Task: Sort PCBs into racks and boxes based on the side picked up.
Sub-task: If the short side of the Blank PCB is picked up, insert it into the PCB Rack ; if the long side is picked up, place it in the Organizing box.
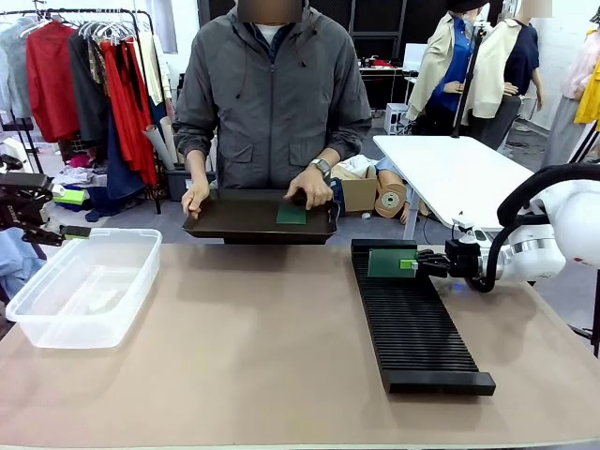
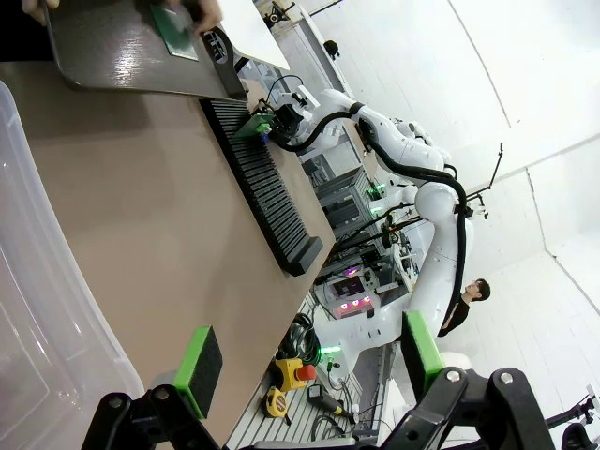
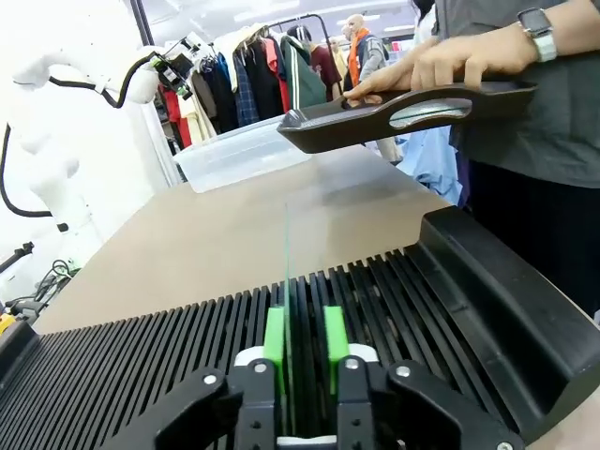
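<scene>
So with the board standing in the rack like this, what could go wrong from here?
1. The PCB stands on edge in the rack between the right arm's fingers, with a gap beside one pad; if it isn't seated in a slot, it may tip as they withdraw.
2. The person's tray is held close to the rack's far end, so the arm's next reach could bump it or a hand holding it.

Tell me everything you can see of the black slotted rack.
The rack is long, narrow and black, plastic by its look, with many fine parallel slots across its length and a thicker piece at each end. It lies flat on the brown table, its far end near the tray. One green board stands upright in a slot near that end, the right pincer around its edge. The other slots look empty.
</scene>
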You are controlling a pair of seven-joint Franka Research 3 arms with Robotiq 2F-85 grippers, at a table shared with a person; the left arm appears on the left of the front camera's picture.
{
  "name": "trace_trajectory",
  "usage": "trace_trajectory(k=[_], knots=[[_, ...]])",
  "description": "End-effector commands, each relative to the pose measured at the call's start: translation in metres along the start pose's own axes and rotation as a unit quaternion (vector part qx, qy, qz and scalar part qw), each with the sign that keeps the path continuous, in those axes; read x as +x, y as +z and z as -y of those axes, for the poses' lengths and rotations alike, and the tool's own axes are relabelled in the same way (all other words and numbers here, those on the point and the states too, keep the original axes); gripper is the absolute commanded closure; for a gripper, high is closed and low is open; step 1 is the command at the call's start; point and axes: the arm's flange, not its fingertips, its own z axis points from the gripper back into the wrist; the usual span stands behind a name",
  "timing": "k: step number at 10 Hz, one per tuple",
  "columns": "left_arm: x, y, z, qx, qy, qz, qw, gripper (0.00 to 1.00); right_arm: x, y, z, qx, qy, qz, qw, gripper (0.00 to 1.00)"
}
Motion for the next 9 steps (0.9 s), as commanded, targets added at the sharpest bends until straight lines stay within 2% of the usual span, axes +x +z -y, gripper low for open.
trace_trajectory(k=[1,2,3,7,9], knots=[[0.0007,0.0007,0.0026,-0.004,0.005,0.0,1.0,0.0,0.0018,0.0003,0.0047,-0.009,0.009,-0.01,1.0,0.25],[0.0007,0.0007,0.0026,-0.004,0.005,0.0,1.0,0.0,0.0024,0.0006,0.0046,-0.009,0.009,-0.009,1.0,0.06],[0.0007,0.0007,0.0026,-0.004,0.005,0.0,1.0,0.0,0.0037,0.0016,0.0038,-0.01,0.011,-0.006,1.0,0.0],[0.0007,0.0007,0.0026,-0.004,0.005,0.0,1.0,0.0,0.0065,0.0026,0.0004,-0.01,0.012,0.001,1.0,0.0],[0.0007,0.0007,0.0026,-0.004,0.005,0.0,1.0,0.0,0.0066,0.0009,-0.0015,0.003,0.018,-0.014,1.0,0.0]])
